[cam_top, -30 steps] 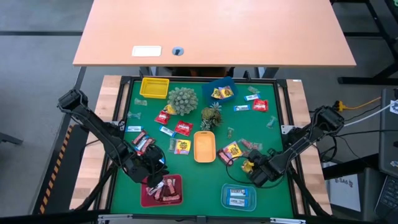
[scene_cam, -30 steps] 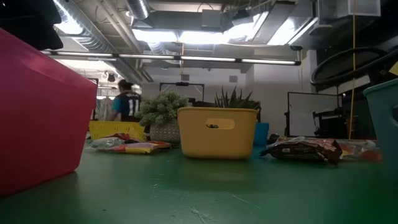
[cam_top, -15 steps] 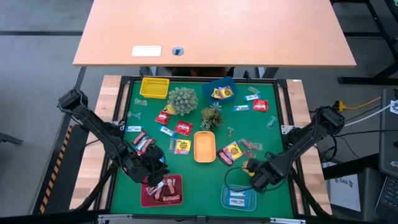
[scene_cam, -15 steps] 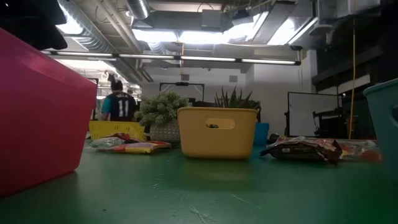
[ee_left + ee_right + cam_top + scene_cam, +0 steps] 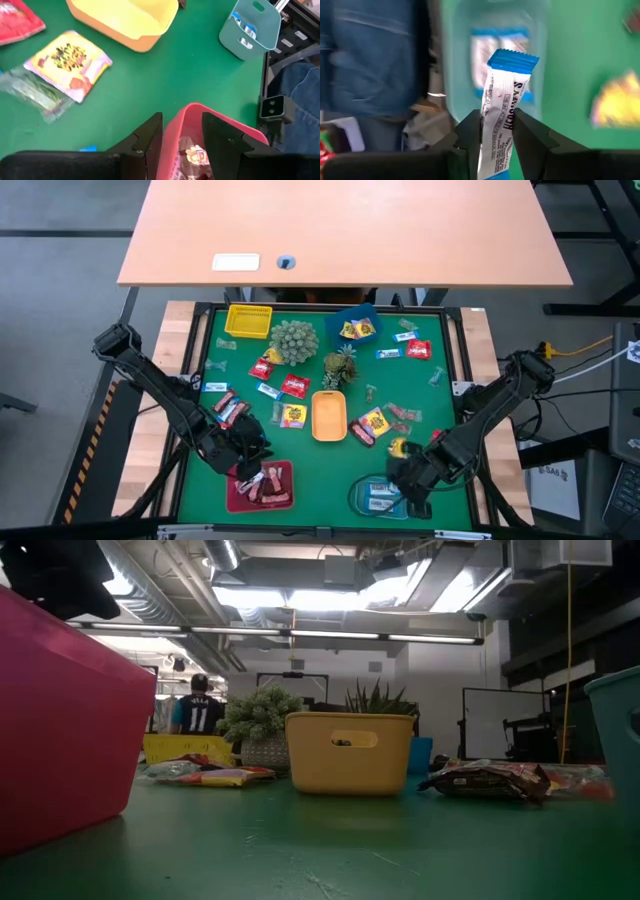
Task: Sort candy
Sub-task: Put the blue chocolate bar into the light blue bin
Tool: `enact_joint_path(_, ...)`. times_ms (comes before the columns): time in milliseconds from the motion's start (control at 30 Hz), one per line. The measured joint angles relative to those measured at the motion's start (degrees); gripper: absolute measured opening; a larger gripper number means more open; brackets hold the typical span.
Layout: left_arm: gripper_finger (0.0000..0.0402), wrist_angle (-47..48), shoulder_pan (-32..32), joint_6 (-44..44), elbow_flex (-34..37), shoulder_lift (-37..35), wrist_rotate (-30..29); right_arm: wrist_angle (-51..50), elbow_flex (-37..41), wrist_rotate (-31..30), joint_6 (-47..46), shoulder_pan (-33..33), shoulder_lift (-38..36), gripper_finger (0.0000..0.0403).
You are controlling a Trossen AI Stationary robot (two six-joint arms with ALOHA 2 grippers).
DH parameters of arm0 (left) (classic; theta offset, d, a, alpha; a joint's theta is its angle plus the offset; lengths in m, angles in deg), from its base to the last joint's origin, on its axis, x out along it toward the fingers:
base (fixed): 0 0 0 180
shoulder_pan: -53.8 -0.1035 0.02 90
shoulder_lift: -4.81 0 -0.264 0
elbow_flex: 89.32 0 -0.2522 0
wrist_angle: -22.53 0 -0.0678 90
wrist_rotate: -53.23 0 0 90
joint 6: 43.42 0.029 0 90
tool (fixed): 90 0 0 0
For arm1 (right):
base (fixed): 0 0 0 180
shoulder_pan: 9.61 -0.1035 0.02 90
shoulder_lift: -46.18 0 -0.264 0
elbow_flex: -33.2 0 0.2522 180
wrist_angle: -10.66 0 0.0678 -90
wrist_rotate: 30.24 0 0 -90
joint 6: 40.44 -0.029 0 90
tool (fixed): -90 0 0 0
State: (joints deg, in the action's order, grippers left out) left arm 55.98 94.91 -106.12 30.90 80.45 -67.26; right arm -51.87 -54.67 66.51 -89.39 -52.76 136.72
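The right gripper (image 5: 496,131) is clamped on a blue-and-white candy bar (image 5: 502,102), which stands up between its two fingers with the crimped blue end sticking out past the tips. Just beyond that end is the teal tray (image 5: 455,60), with two more blue-and-white bars lying inside it. From above, this gripper (image 5: 405,476) hangs over the near right part of the green mat (image 5: 310,470), right at the edge of the teal tray (image 5: 358,497).

The left gripper (image 5: 181,131) has its fingers parted with nothing between them, held above the rim of the red tray (image 5: 220,129). A brown-and-pink candy (image 5: 194,156) lies inside that tray, just past the fingertips. From above, the left gripper (image 5: 250,467) sits at the far left corner of the red tray (image 5: 284,502), near the front of the mat.

The rest of the candy is scattered over the mat: red packs (image 5: 294,385), yellow packs (image 5: 373,421), and small pale green ones (image 5: 371,391), around an orange tray (image 5: 329,416).
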Motion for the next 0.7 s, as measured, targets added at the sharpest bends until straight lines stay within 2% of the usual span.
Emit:
enact_joint_path(233, 0.0124, 0.0, 0.0, 3.3, 0.0, 0.0, -2.4, 11.2, 0.0, -0.1, 6.2, 0.0, 0.4, 0.0103)
enact_joint_path(700, 0.0124, 0.0, 0.0, 3.3, 0.0, 0.0, -3.3, 11.7, 0.0, -0.1, 6.2, 0.0, 0.6, 0.0108)
